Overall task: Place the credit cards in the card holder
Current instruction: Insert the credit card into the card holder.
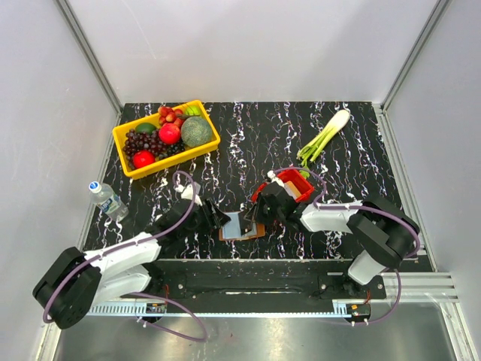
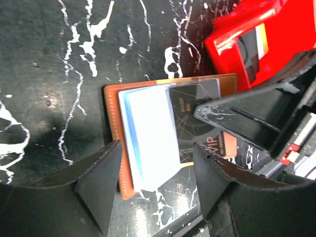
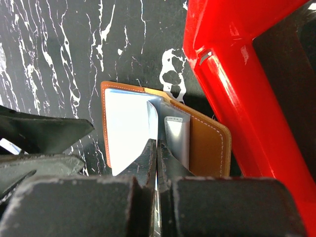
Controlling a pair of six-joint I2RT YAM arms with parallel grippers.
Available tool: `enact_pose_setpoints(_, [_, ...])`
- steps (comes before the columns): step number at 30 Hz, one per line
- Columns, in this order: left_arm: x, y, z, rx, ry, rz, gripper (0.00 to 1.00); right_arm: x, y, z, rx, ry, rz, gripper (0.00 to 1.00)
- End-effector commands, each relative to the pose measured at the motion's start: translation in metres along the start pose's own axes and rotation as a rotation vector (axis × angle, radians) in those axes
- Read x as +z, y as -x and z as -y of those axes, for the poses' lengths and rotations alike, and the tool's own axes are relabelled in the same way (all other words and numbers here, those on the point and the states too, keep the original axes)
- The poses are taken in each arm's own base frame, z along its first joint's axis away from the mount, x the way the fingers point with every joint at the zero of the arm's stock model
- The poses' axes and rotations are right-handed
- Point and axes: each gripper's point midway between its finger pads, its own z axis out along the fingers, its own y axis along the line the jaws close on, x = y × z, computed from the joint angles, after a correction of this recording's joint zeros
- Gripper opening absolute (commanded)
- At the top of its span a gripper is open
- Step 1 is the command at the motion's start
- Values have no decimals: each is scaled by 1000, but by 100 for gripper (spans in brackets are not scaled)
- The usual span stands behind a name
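Observation:
The brown leather card holder point(image 2: 112, 129) lies open on the black marbled table, with pale blue sleeves point(image 2: 150, 136) showing inside. It also shows in the top view point(image 1: 242, 226) and the right wrist view point(image 3: 210, 143). My right gripper point(image 3: 158, 148) is shut on a black credit card point(image 2: 190, 116) marked VIP. It holds the card edge-on with the card's far end in among the holder's sleeves. My left gripper point(image 2: 155, 173) is open, and its fingers straddle the near end of the holder just above it. In the top view the left gripper point(image 1: 216, 217) and right gripper point(image 1: 259, 213) flank the holder.
A red plastic bin point(image 1: 297, 185) stands right behind the right gripper, close beside the holder point(image 3: 237, 79), with another card in it point(image 2: 260, 41). A yellow fruit basket point(image 1: 167, 137) sits far left, a green onion point(image 1: 323, 137) far right, a water bottle point(image 1: 107, 198) at the left edge.

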Motion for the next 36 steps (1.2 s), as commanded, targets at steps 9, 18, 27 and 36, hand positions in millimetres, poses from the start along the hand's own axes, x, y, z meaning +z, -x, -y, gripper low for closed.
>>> enact_pose_setpoints(9, [17, -31, 7, -11, 3, -59, 42, 9, -21, 27, 59, -64, -47, 0])
enact_pose_setpoints(18, [10, -33, -30, 3, 164, -37, 18, 14, -23, 17, 32, -14, -112, 0])
enact_pose_setpoints(27, [0, -18, -45, 32, 245, 39, 37, 17, -27, 30, 61, -91, -156, 0])
enact_pose_setpoints(36, [13, -38, -64, 15, 297, -24, 17, 6, -22, 26, 39, -83, -140, 0])
